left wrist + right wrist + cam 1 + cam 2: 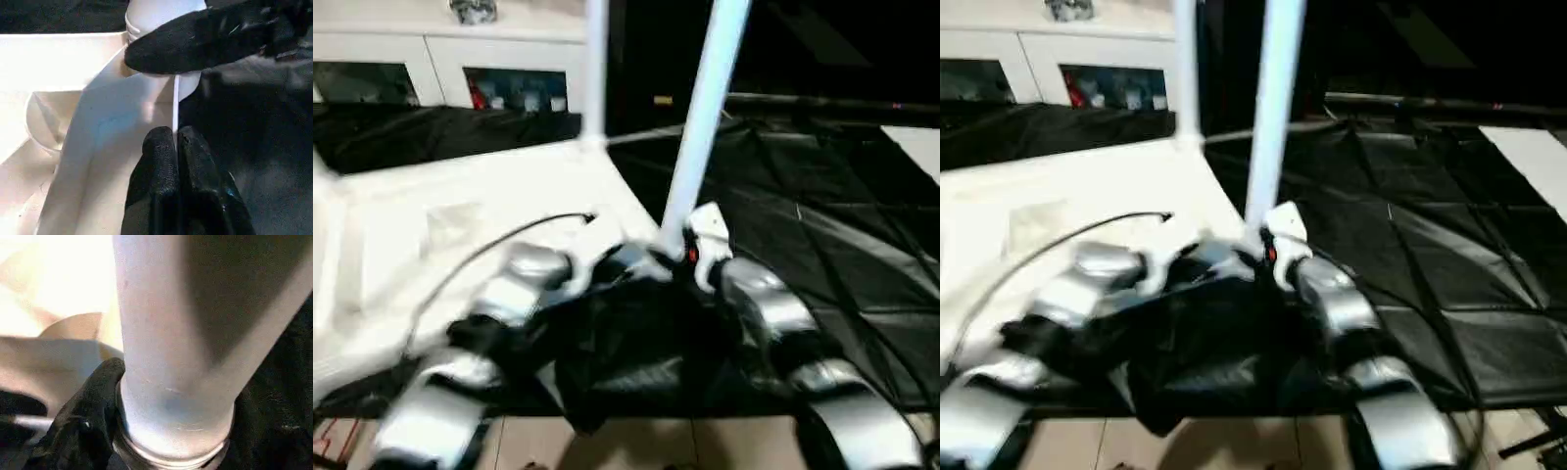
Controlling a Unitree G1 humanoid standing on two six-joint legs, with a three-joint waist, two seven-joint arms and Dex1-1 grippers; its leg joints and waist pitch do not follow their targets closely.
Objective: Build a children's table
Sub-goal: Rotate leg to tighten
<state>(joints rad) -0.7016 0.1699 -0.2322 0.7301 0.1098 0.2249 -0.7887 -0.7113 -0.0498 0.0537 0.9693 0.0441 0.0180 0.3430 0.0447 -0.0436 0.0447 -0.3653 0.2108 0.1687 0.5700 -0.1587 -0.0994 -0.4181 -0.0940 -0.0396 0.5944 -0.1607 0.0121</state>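
1 black tarp (822,255), creased and slightly shiny, covers the floor under the work, w/ pale tiles showing along the near edge. 1 white cabinet (440,54) w/ 2 glass doors stands along the far side. On the tarp lies 1 table top (460,235), all-white smooth plastic, big rectangle w/ a raised rim and rounded corners, underside up; the left wrist view shows a round cup-like socket (46,120) moulded inside it. 3 legs stand up from the top: 1 at the far left corner, 1 far leg (596,69) at the far right corner, thin and straight, and 1 near leg (700,127) at the near right corner, a long white tube leaning a bit to the right, narrowing toward its base, where a ringed collar meets the corner socket. 2 silver forearms reach in from the near edge, a thin black cable (489,250) arcing over the left one. The right gripper (161,431) sits around the base of the near leg, fingers partly open on either side; 1 black textured finger (93,401) presses the tube just above the collar. The left gripper (177,142) has both black pads pressed together, tips at the thin rim edge of the top just below that corner; whether they pinch the rim can't be told.
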